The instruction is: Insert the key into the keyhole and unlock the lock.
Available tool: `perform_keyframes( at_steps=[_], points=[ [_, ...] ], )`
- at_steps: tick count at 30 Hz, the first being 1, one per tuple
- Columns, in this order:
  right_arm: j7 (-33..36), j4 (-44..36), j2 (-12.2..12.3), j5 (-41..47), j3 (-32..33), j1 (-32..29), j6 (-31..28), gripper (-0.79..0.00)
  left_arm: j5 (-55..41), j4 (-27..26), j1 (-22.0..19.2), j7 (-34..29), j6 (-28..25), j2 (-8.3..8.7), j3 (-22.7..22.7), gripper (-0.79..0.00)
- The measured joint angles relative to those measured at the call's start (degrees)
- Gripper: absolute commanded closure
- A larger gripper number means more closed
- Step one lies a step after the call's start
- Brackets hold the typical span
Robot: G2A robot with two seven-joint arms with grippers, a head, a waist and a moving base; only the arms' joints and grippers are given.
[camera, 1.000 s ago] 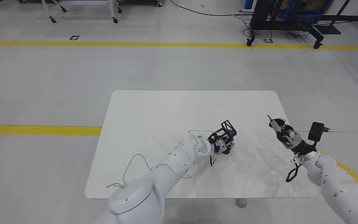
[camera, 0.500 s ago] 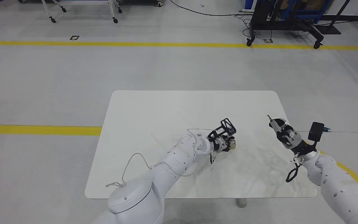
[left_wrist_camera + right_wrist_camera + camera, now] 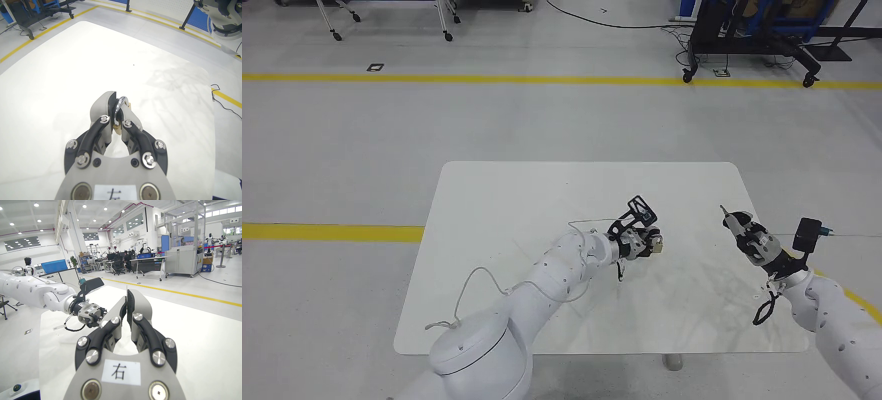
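Left hand around brass, chrome-shackled lock

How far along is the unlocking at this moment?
Done: both things are grasped, the left jaws shut on the lock, the right jaws shut on the key. In hand: bringing the two together; the top view shows them well apart over the table. Left: inserting the key, turning it, opening the lock.
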Motion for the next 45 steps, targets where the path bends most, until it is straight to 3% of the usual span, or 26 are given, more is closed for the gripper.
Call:
perform_keyframes(
  at_steps=[6, 13, 25, 27, 30, 31, 33, 35, 38, 41, 45],
  points=[
    [4.05, -3.10, -1.24, 3.65, -1.70, 0.24, 1.27, 0.000, -7.78, 2.26, -0.84, 8.78, -4.83, 3.01, -4.96, 0.000],
    [11.74, -3.78, -3.55, 6.06, -5.36, 4.61, 2.45, 0.000, -13.19, 10.72, -2.16, 23.61, -13.04, 7.62, -8.44, 0.000],
    [12.32, -4.14, -3.67, 6.16, -5.56, 4.61, 2.74, 0.000, -14.07, 9.83, -1.50, 23.54, -12.37, 7.85, -9.20, 0.000],
    [14.25, -5.63, -4.05, 6.90, -6.26, 4.59, 2.92, 0.000, -18.04, 9.56, -0.92, 20.13, -16.24, 8.26, -12.12, 0.000],
    [18.85, -7.25, -5.07, 8.16, -8.11, 5.87, 4.93, 0.000, -33.41, 10.38, -1.21, 7.80, -23.99, 9.57, -19.34, 0.000],
    [20.61, -8.18, -5.58, 8.67, -9.07, 6.59, 5.86, 0.000, -40.40, 10.35, -1.62, 1.05, -25.43, 10.28, -22.27, 0.000],
    [22.83, -9.48, -6.25, 9.00, -10.27, 7.50, 7.30, 0.000, -50.00, 10.15, -2.60, -10.79, -24.33, 11.41, -26.38, 0.000],
    [24.45, -10.69, -6.83, 8.80, -11.12, 8.08, 8.76, 0.000, -59.78, 10.29, -3.95, -26.75, -19.17, 12.89, -30.56, 0.000],
    [24.87, -11.13, -7.04, 8.78, -11.33, 8.19, 9.25, 0.000, -66.06, 10.35, -5.51, -43.93, -14.83, 14.42, -32.29, 0.000],
    [24.81, -11.08, -7.02, 8.80, -11.30, 8.17, 9.19, 0.000, -65.48, 10.34, -5.43, -48.77, -15.23, 14.34, -32.13, 0.000],
    [24.81, -11.08, -7.02, 8.80, -11.29, 8.17, 9.19, 0.000, -65.45, 10.33, -5.43, -41.41, -15.26, 14.33, -32.13, 0.000]
  ],
)
